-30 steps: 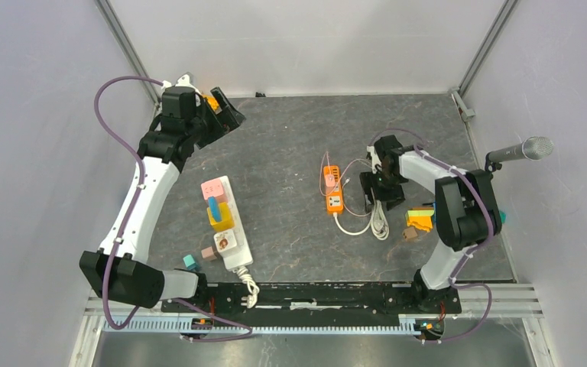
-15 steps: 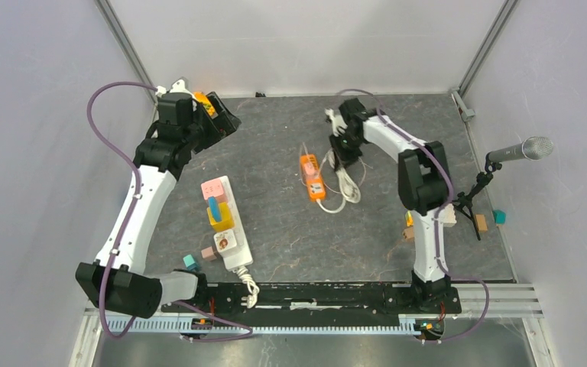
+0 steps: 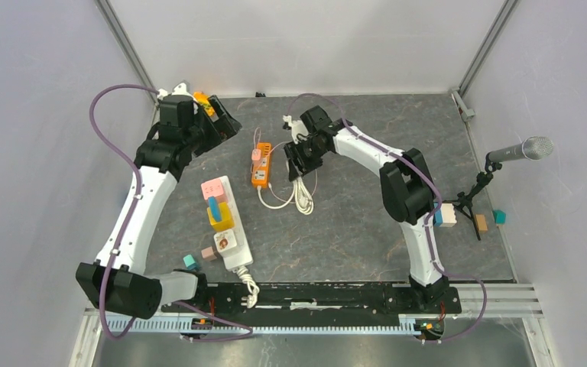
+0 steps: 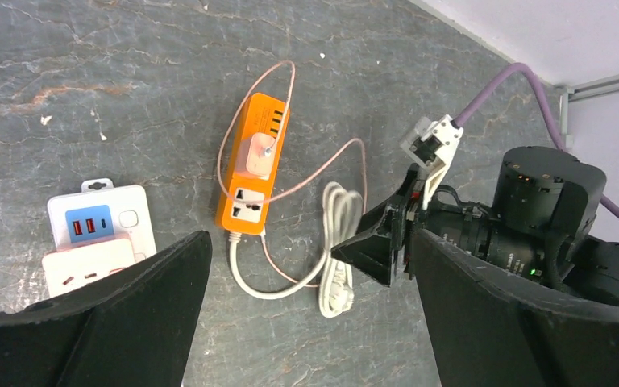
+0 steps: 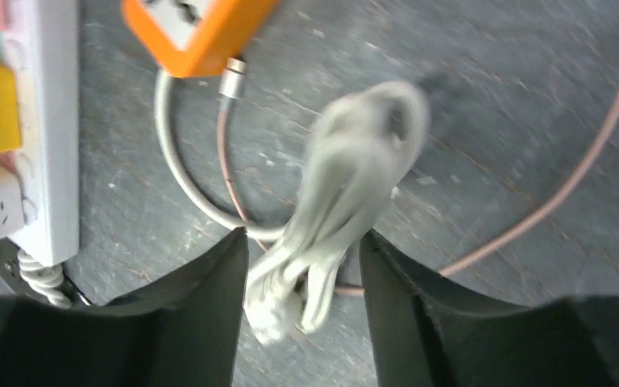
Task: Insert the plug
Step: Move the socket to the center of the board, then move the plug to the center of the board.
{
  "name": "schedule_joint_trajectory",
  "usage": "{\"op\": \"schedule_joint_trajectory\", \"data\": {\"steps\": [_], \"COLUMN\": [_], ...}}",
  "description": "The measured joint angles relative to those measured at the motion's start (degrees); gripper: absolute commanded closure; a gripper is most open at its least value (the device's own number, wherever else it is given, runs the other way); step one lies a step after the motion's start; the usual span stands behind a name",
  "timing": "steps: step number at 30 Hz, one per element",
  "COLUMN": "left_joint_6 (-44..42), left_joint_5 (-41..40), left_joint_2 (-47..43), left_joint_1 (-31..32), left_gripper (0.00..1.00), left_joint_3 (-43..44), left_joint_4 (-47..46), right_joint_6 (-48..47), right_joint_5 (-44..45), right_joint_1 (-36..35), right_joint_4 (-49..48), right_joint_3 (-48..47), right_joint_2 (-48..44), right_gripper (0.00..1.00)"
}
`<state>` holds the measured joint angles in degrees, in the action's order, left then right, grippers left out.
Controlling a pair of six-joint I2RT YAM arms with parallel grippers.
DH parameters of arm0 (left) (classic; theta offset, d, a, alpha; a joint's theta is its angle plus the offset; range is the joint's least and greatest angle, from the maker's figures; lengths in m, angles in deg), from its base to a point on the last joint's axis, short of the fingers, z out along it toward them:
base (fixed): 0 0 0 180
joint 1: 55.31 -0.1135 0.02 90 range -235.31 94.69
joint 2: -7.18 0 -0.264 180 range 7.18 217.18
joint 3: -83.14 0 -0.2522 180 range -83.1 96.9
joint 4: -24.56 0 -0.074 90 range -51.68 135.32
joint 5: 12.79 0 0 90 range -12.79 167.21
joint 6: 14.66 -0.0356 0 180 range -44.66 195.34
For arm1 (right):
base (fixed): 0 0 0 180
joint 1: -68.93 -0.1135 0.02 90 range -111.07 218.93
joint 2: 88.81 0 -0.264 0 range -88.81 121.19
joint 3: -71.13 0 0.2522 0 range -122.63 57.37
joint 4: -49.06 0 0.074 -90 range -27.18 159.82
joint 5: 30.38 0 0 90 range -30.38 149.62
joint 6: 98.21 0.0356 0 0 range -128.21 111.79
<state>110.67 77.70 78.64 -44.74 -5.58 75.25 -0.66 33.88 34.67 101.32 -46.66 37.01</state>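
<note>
Grey marbled tabletop (image 3: 351, 222) filled the view, and towards its far side lay the orange plastic power strip (image 3: 260, 166), a square pink plug (image 3: 257, 154) seated in its face. Just beside it, the right gripper (image 5: 302, 235) had its black fingers either side of the bundled white cord (image 5: 330, 210). Pinched or merely straddled, I couldn't tell. Over at the far-left corner, the left gripper (image 4: 313, 242) hung spread wide, holding nothing.
</note>
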Motion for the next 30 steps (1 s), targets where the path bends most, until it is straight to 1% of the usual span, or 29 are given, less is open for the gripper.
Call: {"op": "schedule_joint_trajectory", "data": {"steps": [2,4,5,9,16,20,23,26,30], "left_joint_6": [0.0,0.0,0.0,0.0,0.3,-0.3,-2.0,-4.3,-5.4], "left_joint_5": [0.7,1.6,2.1,3.9,6.1,5.4,3.6,1.6,0.0], "left_joint_2": [0.9,2.2,3.0,5.2,6.6,6.6,6.5,6.1,5.4], "left_joint_1": [0.0,0.0,0.0,0.0,0.0,0.0,-0.2,-0.3,-0.4], "left_gripper": [0.00,0.00,0.00,0.00,0.00,0.00,0.00,0.00,0.00], "left_joint_3": [0.0,0.2,0.3,0.6,0.4,-0.6,-1.7,-3.3,-5.6], "left_joint_4": [0.0,0.0,0.1,0.2,-0.9,-1.5,-1.6,-1.6,-1.8], "right_joint_6": [-0.2,-0.8,-0.9,-1.4,-0.8,0.6,3.1,6.0,9.4], "right_joint_5": [1.8,4.1,5.4,10.3,17.0,23.6,27.5,29.1,30.8], "right_joint_1": [1.2,2.5,3.1,6.0,14.6,18.7,21.4,26.8,36.5], "right_joint_4": [0.6,1.2,1.5,1.6,1.9,5.1,9.3,13.6,17.8], "right_joint_3": [1.9,4.1,5.2,12.3,25.3,31.6,37.6,43.5,50.1], "right_joint_2": [-0.7,-2.3,-3.4,-11.8,-32.6,-42.0,-48.9,-53.9,-57.0], "right_gripper": [0.17,0.07,0.03,0.02,0.02,0.02,0.02,0.02,0.02]}}
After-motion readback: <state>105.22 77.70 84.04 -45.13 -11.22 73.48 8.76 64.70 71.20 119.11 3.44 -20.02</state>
